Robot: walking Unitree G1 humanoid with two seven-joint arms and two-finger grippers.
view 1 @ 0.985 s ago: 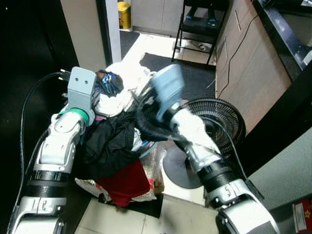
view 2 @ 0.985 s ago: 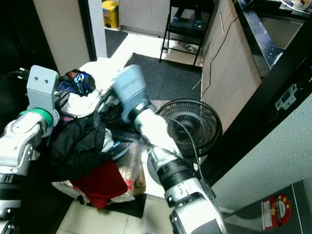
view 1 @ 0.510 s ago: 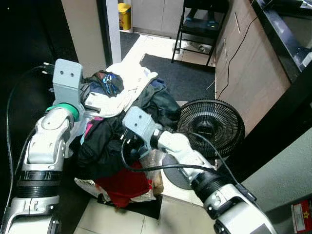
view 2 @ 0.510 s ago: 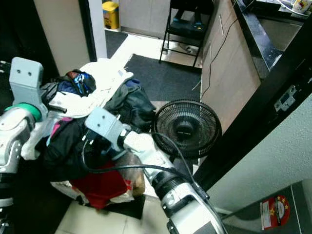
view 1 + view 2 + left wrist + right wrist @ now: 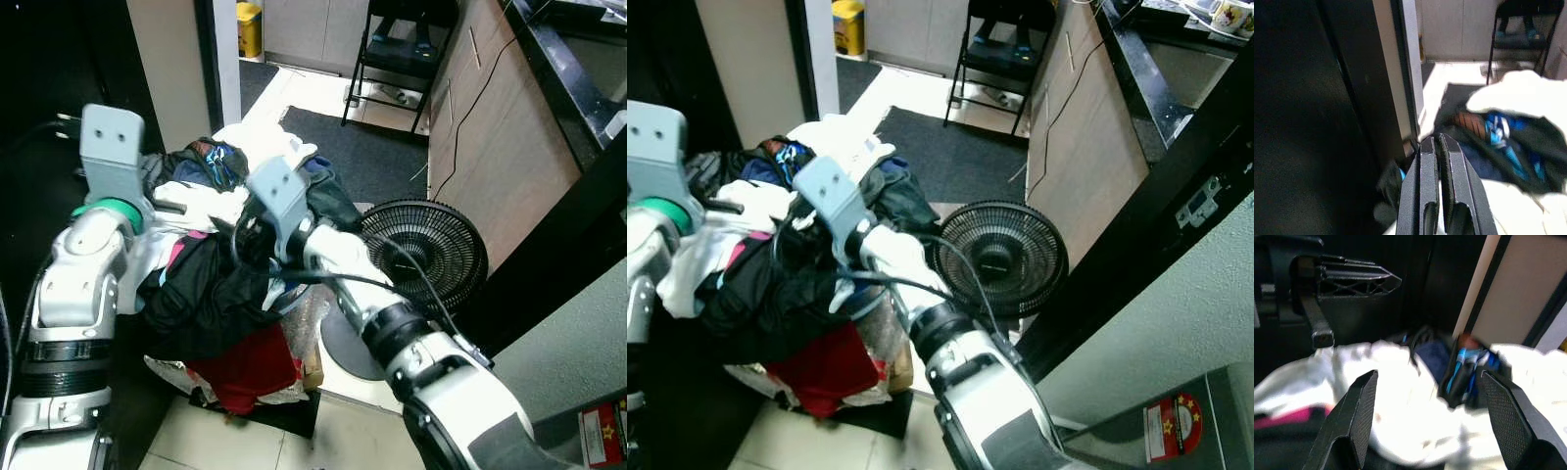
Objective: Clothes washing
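**No legible writing**

No word, number or brand can be read anywhere. A red sticker (image 5: 1178, 423) with a yellow star-like emblem sits on a grey panel at the lower right; its small print is too blurred to make out.
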